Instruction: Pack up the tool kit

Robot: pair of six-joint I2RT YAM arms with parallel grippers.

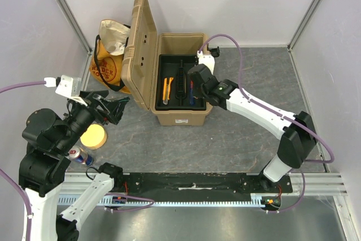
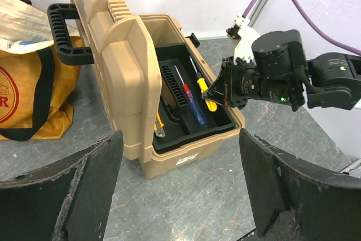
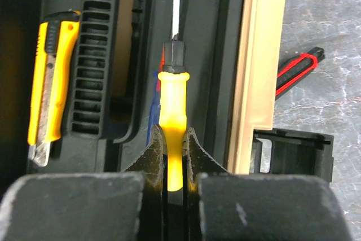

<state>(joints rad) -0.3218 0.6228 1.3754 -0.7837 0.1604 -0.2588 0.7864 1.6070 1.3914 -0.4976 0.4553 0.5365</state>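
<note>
- The grey tabletop [image 1: 237,139] carries the tan toolbox [image 1: 183,118] at its far middle, with the lid [image 1: 141,55] swung up and open on the left side.
- An orange-yellow cloth bag [image 1: 110,66] sits in the far-left corner, just beside the lid. The left wrist view shows the lid's black handle [image 2: 62,29] jutting out over the bag, which the top view does not show clearly.
- The left gripper [image 2: 180,184] hovers over the tabletop to the near left of the toolbox. Its jaws are spread wide and hold nothing.
- The right gripper [image 3: 175,145] reaches over the black inner tray [image 1: 172,63]. Both wrist views show its jaws pinching the yellow-handled screwdriver [image 3: 172,105], whose shaft points to the far side.
- A yellow utility knife [image 3: 52,83] lies in the tray's left compartment.
- A blue-and-red screwdriver [image 2: 192,103] lies in the right compartment, just left of the held one. It is plain in the left wrist view and nearly hidden in the right.
- A red-and-black tool [image 3: 296,71] lies on the tabletop outside the toolbox's right wall. Only the right wrist view shows it.
</note>
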